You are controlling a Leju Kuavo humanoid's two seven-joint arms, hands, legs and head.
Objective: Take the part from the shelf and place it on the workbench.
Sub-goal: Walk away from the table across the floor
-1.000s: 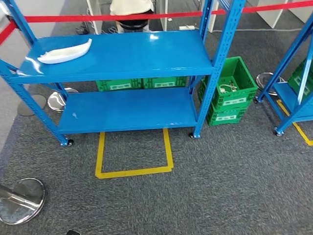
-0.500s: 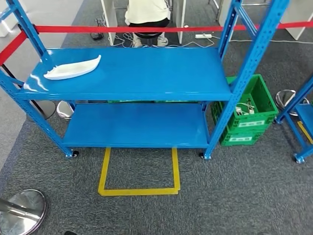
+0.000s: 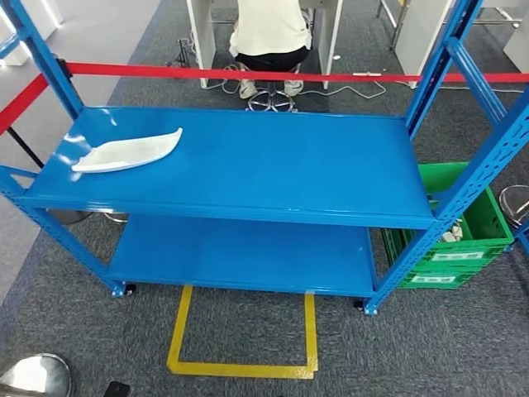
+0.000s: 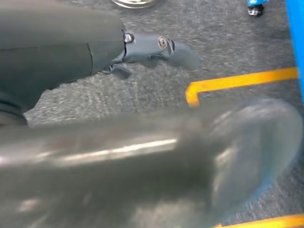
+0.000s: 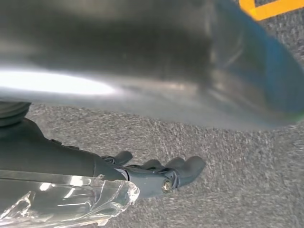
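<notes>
Part (image 3: 128, 152) lay on top shelf (image 3: 262, 169) | left hand (image 4: 157, 46), right hand (image 5: 168, 173) hung empty, fingers loose | best: step close, reach left.

Grey carpet floor (image 3: 436, 347) bears a yellow tape rectangle (image 3: 243, 364); green crates (image 3: 464, 248) stand right, red barrier tape (image 3: 250, 74) and white desk legs (image 3: 202, 41) behind.
</notes>
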